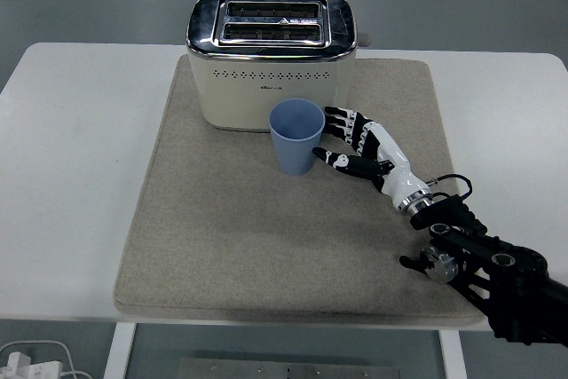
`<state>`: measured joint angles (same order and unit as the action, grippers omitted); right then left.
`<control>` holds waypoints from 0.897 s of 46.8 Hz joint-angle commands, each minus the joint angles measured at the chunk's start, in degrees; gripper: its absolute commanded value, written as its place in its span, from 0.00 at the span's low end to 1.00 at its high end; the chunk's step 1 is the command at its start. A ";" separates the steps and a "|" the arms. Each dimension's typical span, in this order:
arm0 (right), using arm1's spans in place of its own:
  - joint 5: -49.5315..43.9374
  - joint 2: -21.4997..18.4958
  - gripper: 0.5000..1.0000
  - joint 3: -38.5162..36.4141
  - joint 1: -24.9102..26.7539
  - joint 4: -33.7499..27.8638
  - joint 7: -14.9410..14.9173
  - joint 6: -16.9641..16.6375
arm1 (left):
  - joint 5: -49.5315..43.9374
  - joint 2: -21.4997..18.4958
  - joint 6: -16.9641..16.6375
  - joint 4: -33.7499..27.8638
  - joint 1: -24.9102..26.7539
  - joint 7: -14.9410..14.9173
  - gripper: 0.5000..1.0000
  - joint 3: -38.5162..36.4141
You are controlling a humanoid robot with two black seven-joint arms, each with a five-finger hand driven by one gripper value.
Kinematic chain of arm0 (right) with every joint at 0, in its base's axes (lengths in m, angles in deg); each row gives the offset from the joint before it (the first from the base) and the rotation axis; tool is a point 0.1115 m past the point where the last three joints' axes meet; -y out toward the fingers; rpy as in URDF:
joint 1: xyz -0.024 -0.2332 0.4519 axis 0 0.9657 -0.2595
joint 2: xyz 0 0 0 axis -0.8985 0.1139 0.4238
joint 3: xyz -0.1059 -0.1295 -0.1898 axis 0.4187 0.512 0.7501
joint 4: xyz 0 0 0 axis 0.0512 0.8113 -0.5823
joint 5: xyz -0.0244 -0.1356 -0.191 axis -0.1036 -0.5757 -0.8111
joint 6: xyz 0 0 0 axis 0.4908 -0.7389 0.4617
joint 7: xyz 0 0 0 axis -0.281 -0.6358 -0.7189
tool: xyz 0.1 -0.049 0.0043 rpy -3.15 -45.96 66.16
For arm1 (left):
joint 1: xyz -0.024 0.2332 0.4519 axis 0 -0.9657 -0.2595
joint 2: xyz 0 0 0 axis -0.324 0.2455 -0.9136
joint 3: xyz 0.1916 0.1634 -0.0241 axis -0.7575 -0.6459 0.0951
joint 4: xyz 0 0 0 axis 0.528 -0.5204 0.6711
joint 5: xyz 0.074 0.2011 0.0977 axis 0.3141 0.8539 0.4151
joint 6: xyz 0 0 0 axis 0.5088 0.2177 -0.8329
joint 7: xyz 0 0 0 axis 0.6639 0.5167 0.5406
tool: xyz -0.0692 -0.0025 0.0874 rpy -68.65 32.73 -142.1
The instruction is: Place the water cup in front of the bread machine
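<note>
Hand (357,141) first: the right one reaches in from the lower right, its fingers (342,122) spread and its thumb low beside the cup, released and holding nothing. Whether the thumb tip brushes the cup's wall or stands just off it cannot be told. The open fingers point toward the cup, a pose that fits letting go rather than gripping. No left arm shows.

By size, the white tabletop (71,130) carries everything. A beige mat (222,237) covers its middle, likely there to give a soft, non-slip footing. The toaster (272,55), cream-sided with a chrome top and two slots, stands on the mat's far part, its front face turned toward the robot. The black arm (497,277) crosses the mat's near right corner, with a thin cable looping at the wrist.

The blue cup (295,136) stands upright on the mat, mouth up, just before the toaster's front face and a little right of its middle. It rests on its own base with nothing supporting it.

Judged from this, the cup is already where the task wants it, and what remains is to draw the hand away without knocking the cup, since it looks light and easy to tip.
</note>
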<state>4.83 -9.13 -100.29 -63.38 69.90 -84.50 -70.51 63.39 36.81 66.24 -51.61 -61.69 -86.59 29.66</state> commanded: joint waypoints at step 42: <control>5.89 9.97 0.86 -0.21 -0.53 0.17 -0.17 -4.43 | 0.00 0.00 -0.03 -0.09 0.00 0.01 1.00 0.01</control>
<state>9.88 -0.04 -100.47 -63.66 70.06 -84.67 -74.37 63.39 36.81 66.21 -51.70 -61.69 -86.59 29.66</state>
